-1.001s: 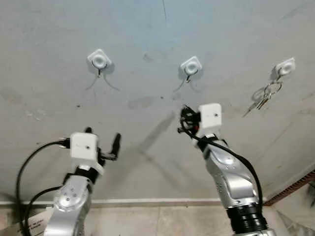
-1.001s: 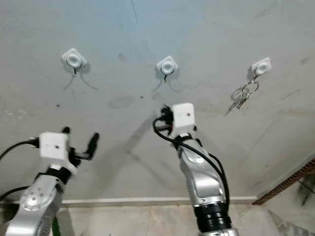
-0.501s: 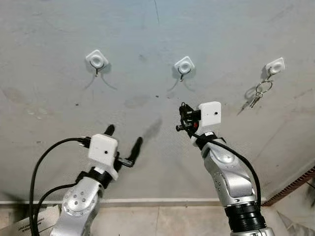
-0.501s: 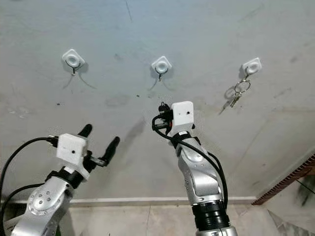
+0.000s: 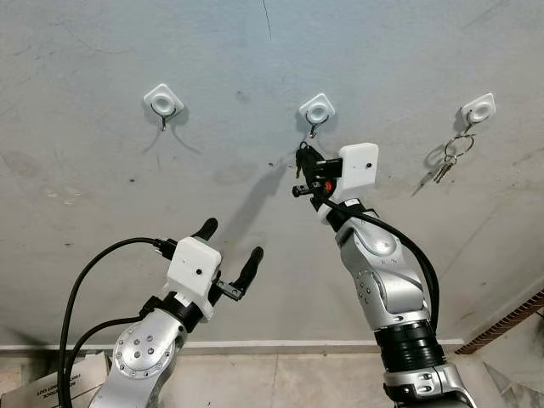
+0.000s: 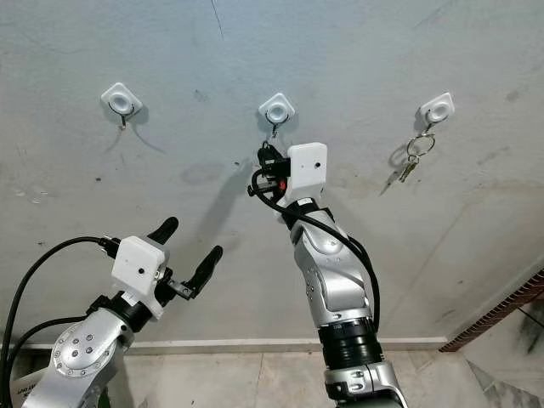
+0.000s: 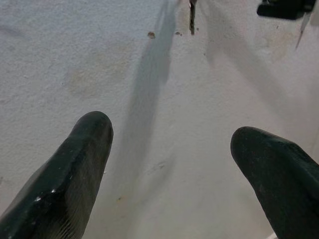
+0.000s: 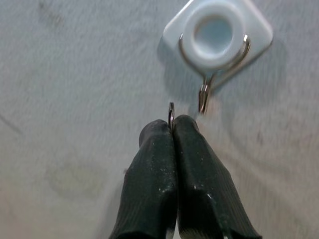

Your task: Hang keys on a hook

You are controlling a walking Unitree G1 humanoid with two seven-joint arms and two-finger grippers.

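We see a rough, matt plaster wall (image 5: 127, 76), a glossy white plastic hook (image 8: 218, 32) with a thin shiny metal wire loop, matt black rubbery fingers (image 8: 154, 169) finely ribbed, and smooth brushed-silver metal arms (image 5: 387, 280)

I am reaching my right gripper (image 8: 172, 130) upward, fingers pinching together, while holding my left gripper (image 5: 229, 252) lower, fingers spread wide.

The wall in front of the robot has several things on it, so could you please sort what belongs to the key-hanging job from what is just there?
For the job:
- right gripper, shut on a key ring
- middle hook, just beyond it

Just there:
- left hook
- right hook, already holding hung keys
- left gripper, open, off the wall
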